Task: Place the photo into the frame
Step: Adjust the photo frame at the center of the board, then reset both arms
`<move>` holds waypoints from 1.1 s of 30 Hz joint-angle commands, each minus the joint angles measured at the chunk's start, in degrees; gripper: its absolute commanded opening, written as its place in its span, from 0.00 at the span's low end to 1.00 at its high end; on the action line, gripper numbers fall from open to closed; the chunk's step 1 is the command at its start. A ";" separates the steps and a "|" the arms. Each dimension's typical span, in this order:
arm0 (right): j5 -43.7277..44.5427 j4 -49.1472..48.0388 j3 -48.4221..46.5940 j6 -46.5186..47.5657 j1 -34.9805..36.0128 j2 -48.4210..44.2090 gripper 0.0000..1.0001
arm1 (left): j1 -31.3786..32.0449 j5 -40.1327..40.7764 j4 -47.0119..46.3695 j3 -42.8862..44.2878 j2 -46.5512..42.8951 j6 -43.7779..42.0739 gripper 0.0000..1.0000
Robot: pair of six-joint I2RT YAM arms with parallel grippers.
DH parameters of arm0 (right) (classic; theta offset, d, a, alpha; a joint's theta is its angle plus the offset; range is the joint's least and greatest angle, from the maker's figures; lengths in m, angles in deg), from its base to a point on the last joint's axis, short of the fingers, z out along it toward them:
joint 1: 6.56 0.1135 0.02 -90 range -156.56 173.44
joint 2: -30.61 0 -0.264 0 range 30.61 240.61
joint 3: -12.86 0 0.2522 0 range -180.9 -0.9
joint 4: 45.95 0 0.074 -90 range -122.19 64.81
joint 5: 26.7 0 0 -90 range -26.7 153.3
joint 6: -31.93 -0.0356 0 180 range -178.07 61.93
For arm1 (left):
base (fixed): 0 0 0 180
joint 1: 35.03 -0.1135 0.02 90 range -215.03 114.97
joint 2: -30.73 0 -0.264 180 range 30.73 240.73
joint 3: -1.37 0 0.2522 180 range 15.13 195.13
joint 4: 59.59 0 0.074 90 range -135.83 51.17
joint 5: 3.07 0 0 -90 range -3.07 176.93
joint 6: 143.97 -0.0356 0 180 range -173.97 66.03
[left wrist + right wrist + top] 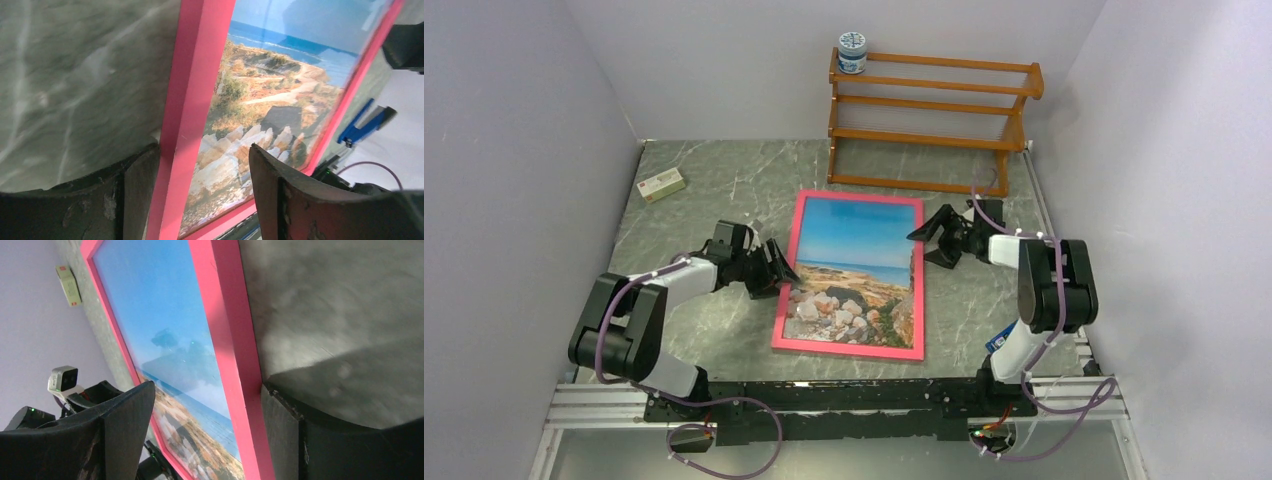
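The frame [849, 349] lies flat on the counter [714, 190], pink front up, with the photo [859, 265] showing inside it; my left end effector [782, 272] sits low at its left rail, fingers apart, one outside the rail and one over the pictured rocks. My right end effector [924, 248] is at the far part of the right rail, fingers likewise apart astride the pink edge.

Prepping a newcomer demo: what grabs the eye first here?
The bright pink frame lying flat mid-table, the seashore photo showing inside it. The left hand and right hand sit at its opposite long edges, both open. Behind, an orange-brown rack with a small jar on top.
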 commanded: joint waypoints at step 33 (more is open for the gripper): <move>55.52 51.20 -25.01 5.21 7.98 -48.10 0.99 | 0.38 40.84 48.43 36.31 -37.09 -15.35 0.94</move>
